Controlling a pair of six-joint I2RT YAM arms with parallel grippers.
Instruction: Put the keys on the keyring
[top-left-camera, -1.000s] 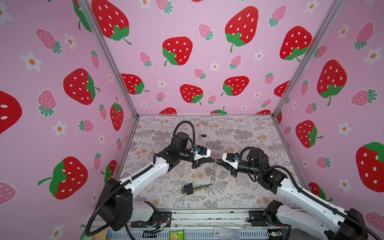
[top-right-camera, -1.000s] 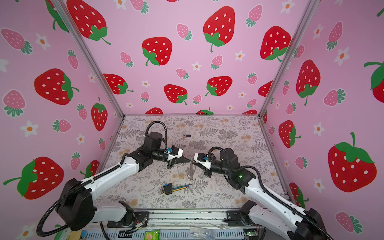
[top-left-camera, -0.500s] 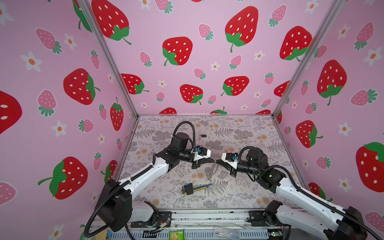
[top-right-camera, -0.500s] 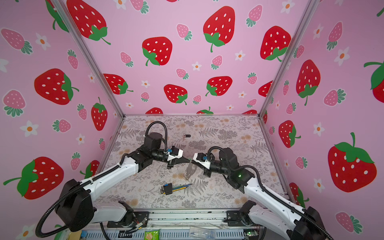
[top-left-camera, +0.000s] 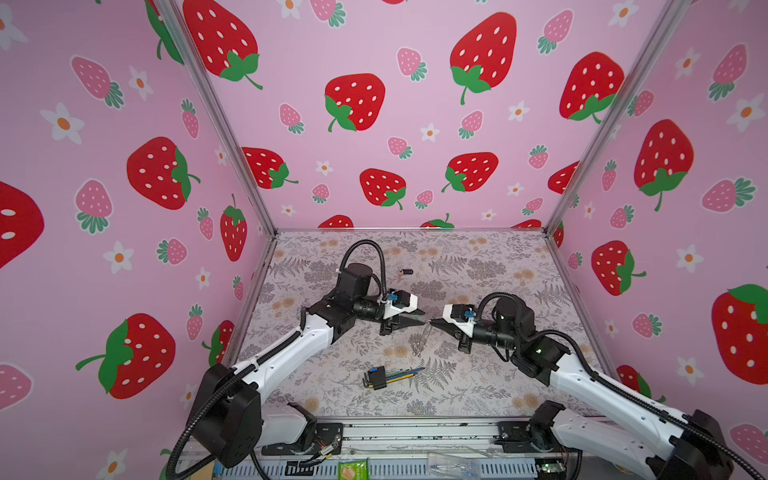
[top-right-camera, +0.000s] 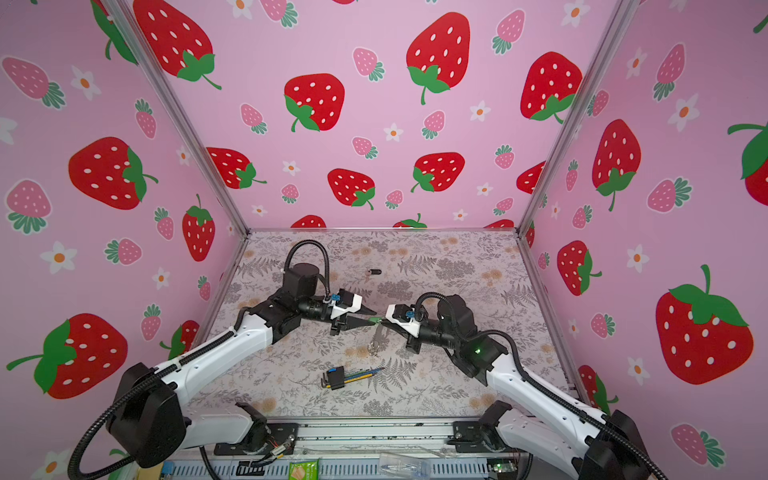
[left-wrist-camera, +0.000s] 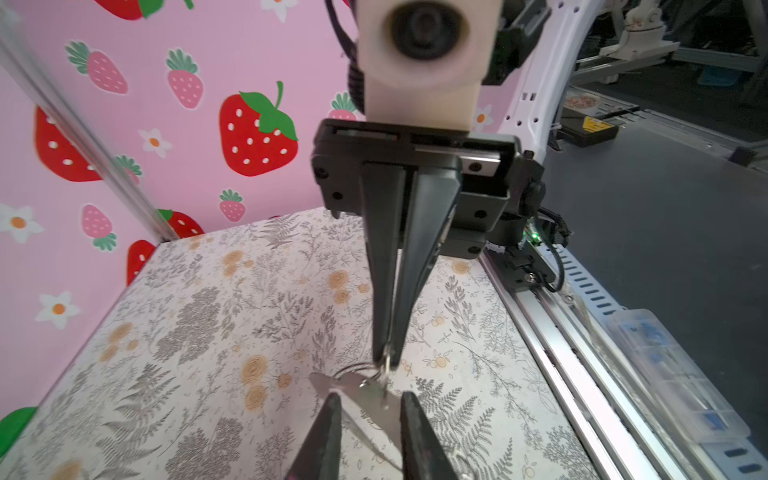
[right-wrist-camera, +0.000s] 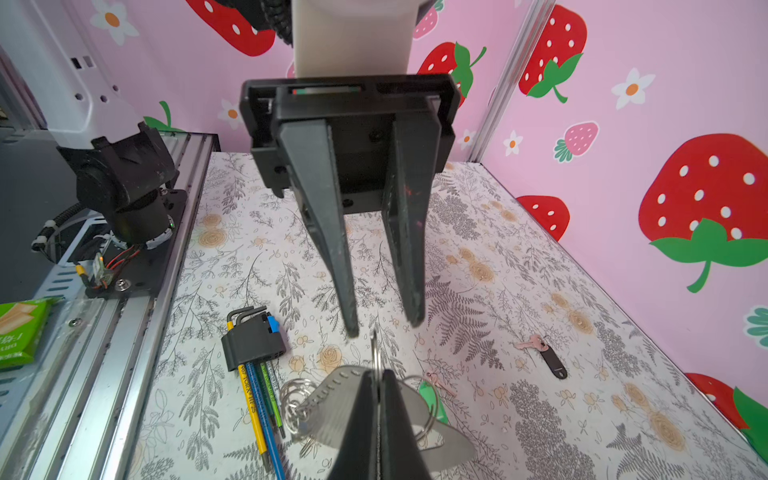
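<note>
Over the table (top-left-camera: 478, 266), the keyring (right-wrist-camera: 332, 399) is hung from the right fingers (right-wrist-camera: 361, 424), closed tight on one thin ring. The left fingers (right-wrist-camera: 328, 232) are parted, with nothing gripped. From so slight a pinch the ring could be slipped and the keyring dropped. A grey flat strap and loose rings are seen, the green-tagged key (right-wrist-camera: 430, 401) apparently among them. The black-tagged key (right-wrist-camera: 552, 365) is seen lying on the table.

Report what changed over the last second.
The right hand edged toward the left hand and shut on the keyring by its metal ring. The left hand opened, releasing its pinch, so the keyring now hangs from the right hand alone. Unchanged: the black-tagged key and the hex wrench set lie where they were.
</note>
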